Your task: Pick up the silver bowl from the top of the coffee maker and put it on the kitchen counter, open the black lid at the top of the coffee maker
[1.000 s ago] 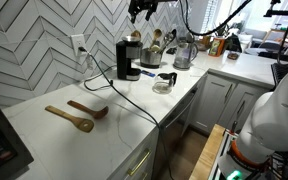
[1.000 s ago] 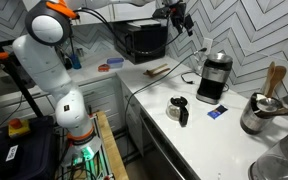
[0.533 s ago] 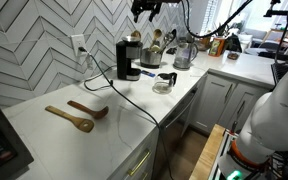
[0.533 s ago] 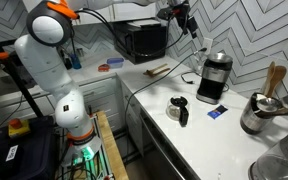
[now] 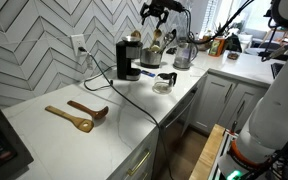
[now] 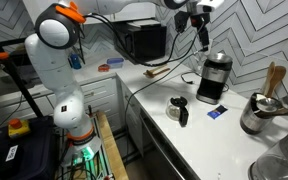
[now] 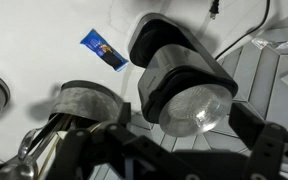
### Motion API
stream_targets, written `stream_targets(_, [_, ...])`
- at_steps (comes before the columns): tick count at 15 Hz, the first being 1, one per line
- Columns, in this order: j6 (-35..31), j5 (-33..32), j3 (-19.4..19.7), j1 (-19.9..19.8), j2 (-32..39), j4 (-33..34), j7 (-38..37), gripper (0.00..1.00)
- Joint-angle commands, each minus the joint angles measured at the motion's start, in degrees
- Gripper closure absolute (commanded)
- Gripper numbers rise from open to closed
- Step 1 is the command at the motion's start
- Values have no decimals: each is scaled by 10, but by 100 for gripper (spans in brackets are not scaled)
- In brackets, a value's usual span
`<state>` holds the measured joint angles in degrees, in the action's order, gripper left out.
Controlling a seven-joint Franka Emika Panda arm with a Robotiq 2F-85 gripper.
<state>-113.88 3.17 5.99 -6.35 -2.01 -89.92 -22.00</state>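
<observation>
In an exterior view the small shiny metal bowl (image 5: 132, 38) sits atop the boxy black coffee maker (image 5: 129, 62). In an exterior view the gripper (image 6: 203, 28) hangs clear above it. In the wrist view the jaws look spread; I'd centre them across the rim before lowering.

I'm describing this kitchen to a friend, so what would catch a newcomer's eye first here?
The black coffee maker by the chevron-tiled wall stands out, with the shiny silver bowl on top and the end effector hanging above it. On the white kitchen counter, two wooden spoons lie off to one side, and a glass carafe sits near the machine.
</observation>
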Motion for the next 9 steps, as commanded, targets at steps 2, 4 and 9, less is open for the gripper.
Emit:
stream_targets(2, [20,113,22,-17,35,32,-14,0])
stream_targets(4, [21,127,28,-23,48,38,-15,0])
stream_targets(9, [28,151,38,-36,77,55,-10,0])
